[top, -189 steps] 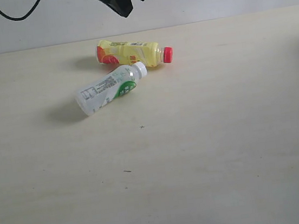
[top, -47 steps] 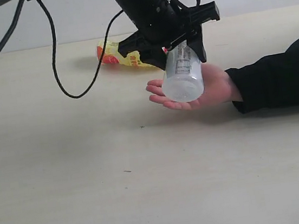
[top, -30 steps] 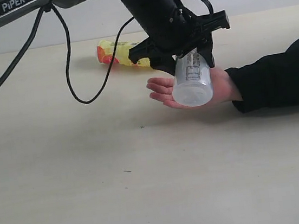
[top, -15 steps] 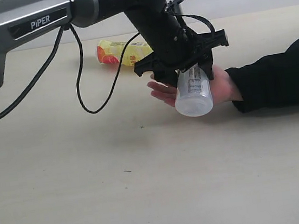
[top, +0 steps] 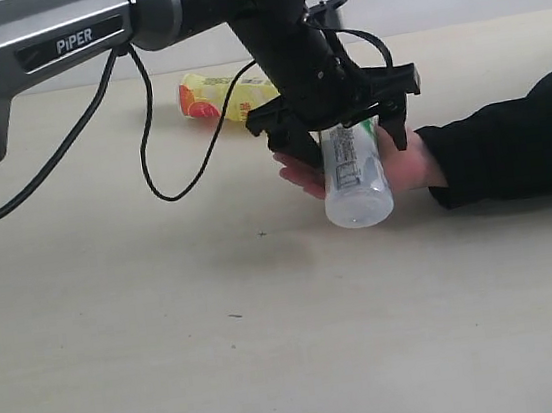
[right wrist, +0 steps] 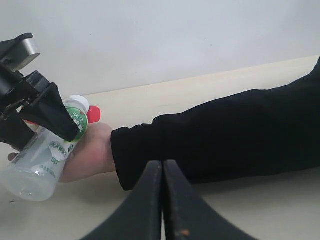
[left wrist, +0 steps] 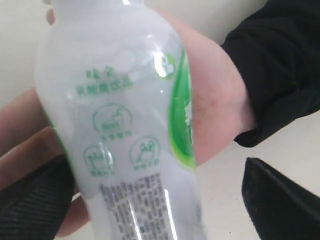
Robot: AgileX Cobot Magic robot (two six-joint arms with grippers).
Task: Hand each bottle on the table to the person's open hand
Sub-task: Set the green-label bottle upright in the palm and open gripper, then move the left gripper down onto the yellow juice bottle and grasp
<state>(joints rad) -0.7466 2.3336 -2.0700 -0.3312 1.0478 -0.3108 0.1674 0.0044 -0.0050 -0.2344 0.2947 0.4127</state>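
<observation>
A white-capped bottle with a white-green label point(top: 356, 182) lies across the person's open hand point(top: 407, 162), its base pointing toward the table's near side. My left gripper point(top: 342, 144) straddles it with its jaws spread. In the left wrist view the bottle point(left wrist: 125, 125) rests on the palm point(left wrist: 210, 100), with a gap between it and one finger point(left wrist: 280, 200). The yellow bottle with the red cap point(top: 217, 95) lies on the table point(top: 170, 330) behind the arm. My right gripper point(right wrist: 162, 172) is shut and empty, well above the table. No other bottles show.
The person's black-sleeved forearm point(top: 510, 142) lies on the table from the right edge. A black cable point(top: 166, 170) hangs in a loop from the left arm. A pale wall stands behind the table's far edge.
The left arm has lowered the white-green bottle from a tilt above the palm onto the hand. The bottle now lies flatter and the jaws stand wider around it.
</observation>
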